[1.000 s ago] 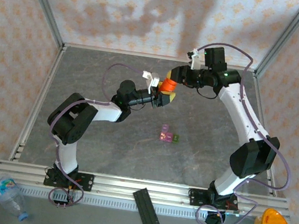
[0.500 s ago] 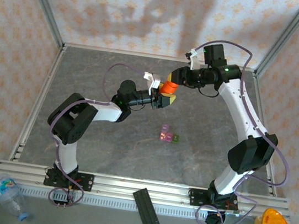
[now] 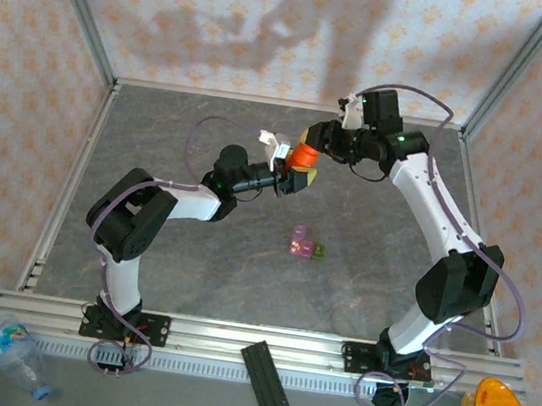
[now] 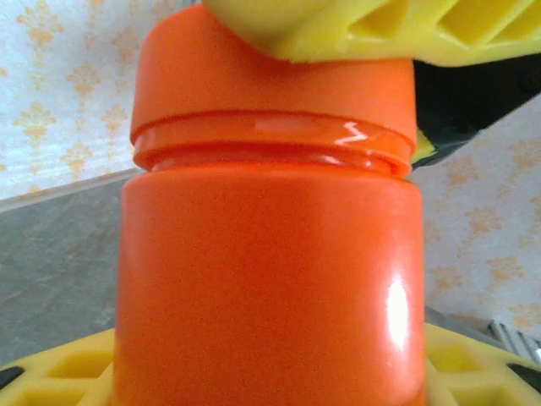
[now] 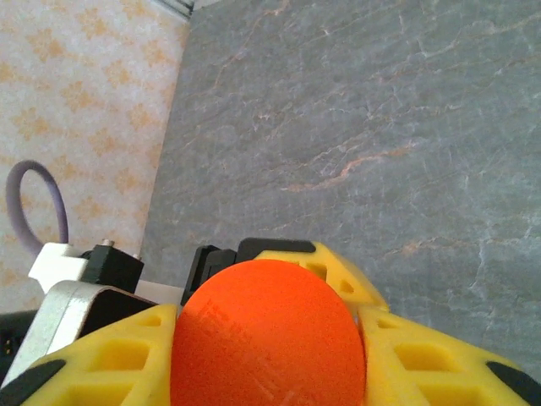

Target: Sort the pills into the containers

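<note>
Above the table's [image 3: 144,246] far middle, the left tool [image 3: 296,166] clamps the orange bottle [image 3: 304,155] by its body while the right tool [image 3: 312,140] grips its cap [image 5: 269,338] (lid on, twist pending). The cap end faces the right arm. The containers [image 3: 303,244] wait at the table's centre, joined together.

The capped bottle [image 3: 303,155] hung above the far middle of the table [image 3: 190,273], between the left gripper [image 3: 299,170] on its left and the right gripper [image 3: 310,146] on its right, while the joined containers [image 3: 305,245] lay on the table in front of it, nearer the arm bases.
</note>
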